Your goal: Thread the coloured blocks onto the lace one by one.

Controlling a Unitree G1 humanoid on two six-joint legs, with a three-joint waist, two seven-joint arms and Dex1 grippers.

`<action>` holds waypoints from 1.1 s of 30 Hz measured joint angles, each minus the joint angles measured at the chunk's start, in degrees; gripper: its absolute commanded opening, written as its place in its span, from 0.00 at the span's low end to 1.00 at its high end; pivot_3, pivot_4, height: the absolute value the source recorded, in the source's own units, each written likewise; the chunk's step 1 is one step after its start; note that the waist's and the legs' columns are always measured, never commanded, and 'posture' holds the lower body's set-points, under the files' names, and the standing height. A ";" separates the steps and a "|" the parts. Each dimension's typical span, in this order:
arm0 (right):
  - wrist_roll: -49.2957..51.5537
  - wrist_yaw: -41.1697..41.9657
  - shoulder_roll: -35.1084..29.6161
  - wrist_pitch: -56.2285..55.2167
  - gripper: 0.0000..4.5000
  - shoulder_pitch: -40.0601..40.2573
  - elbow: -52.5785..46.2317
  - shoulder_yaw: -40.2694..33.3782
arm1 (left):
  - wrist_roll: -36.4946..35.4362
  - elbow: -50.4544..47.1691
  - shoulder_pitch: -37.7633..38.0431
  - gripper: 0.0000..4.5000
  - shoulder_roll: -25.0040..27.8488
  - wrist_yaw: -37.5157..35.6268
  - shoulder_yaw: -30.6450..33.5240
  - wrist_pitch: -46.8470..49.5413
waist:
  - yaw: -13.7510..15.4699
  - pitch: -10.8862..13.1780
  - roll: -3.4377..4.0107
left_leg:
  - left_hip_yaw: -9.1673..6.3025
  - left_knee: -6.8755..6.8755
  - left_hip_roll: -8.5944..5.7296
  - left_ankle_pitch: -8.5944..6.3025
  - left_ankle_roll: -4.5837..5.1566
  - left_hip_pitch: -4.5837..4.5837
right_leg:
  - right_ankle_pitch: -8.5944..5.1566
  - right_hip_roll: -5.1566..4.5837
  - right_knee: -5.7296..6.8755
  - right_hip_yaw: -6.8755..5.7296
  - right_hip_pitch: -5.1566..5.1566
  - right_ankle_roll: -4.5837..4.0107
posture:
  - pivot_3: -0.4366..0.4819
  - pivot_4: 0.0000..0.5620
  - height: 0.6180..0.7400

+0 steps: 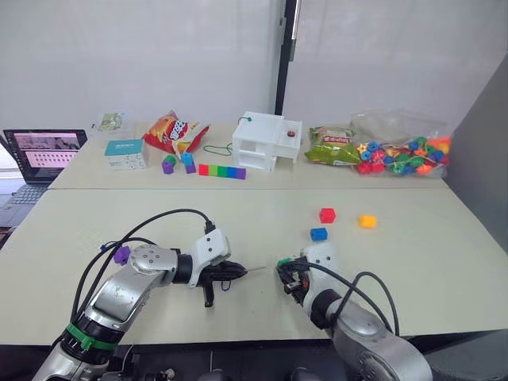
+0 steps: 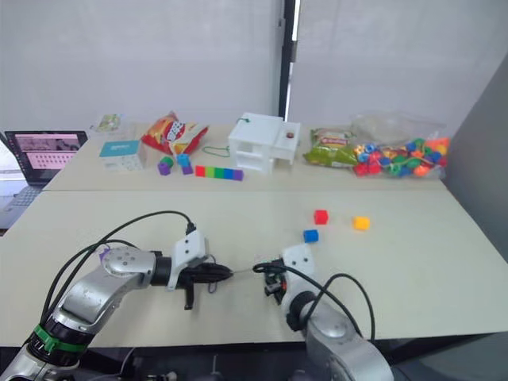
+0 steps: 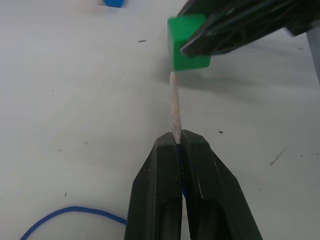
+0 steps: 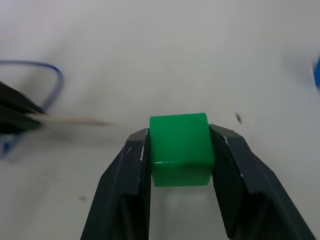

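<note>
Step in hand looks like threading the next block: the left gripper (image 3: 177, 145) is clamped on the pale stiff tip of the thin dark-blue lace (image 3: 174, 105), tip sticking out forward past its fingertips, rest of the string trailing back in a loop on the pale tabletop (image 1: 238, 230). The right gripper (image 4: 179, 145) is closed on the small green plastic cube (image 4: 179, 147), one finger on each side face, held just off the table near the front edge. In the left wrist view the tip sits right at the lower edge of the green cube, close to touching, but not in it; I can't see the hole from any view, so can't tell whether the bore faces the tip. My read: alignment is slightly low and off-centre. Next move calls for a small lift or re-aim of the tip to the cube's bore, maybe a wrist roll on the right to present the hole, then a straight push through. Remaining cubes wait on the table: small red cube (image 1: 327, 215), blue cube (image 1: 318, 234) and yellow cube (image 1: 366, 221) grouped beyond the right arm. Purple cube (image 1: 121, 254) beside the left arm is already threaded as far as I can see.
</note>
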 measured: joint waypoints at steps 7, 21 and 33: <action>-2.39 -1.02 3.18 -7.27 0.49 -0.78 6.14 1.83 | -0.14 -0.90 0.02 0.00 0.96 0.04 0.23 1.11 | -0.97 -0.03 -0.04 | -0.03 -0.09 0.10 0.03 -0.06 0.09 | -0.01 0.14 0.00 0.01 0.06 -0.04 | 0.48 0.27 1.00; 14.00 26.59 -20.04 0.61 0.99 -15.93 1.61 -6.48 | -1.21 -2.69 2.64 0.00 1.14 2.52 1.17 2.48 | -0.73 0.03 -0.02 | -0.06 -0.04 0.04 0.00 0.00 0.03 | 0.00 0.06 -0.06 -0.02 0.07 -0.01 | 0.48 0.27 1.00; -1.89 72.15 -34.18 -36.43 0.99 -42.11 47.87 14.95 | -5.10 -12.26 8.20 0.00 0.05 6.11 2.64 7.46 | -0.66 0.05 -0.04 | -0.04 -0.04 0.04 -0.01 0.03 -0.05 | 0.00 0.07 -0.13 -0.05 0.04 -0.01 | 0.48 0.27 1.00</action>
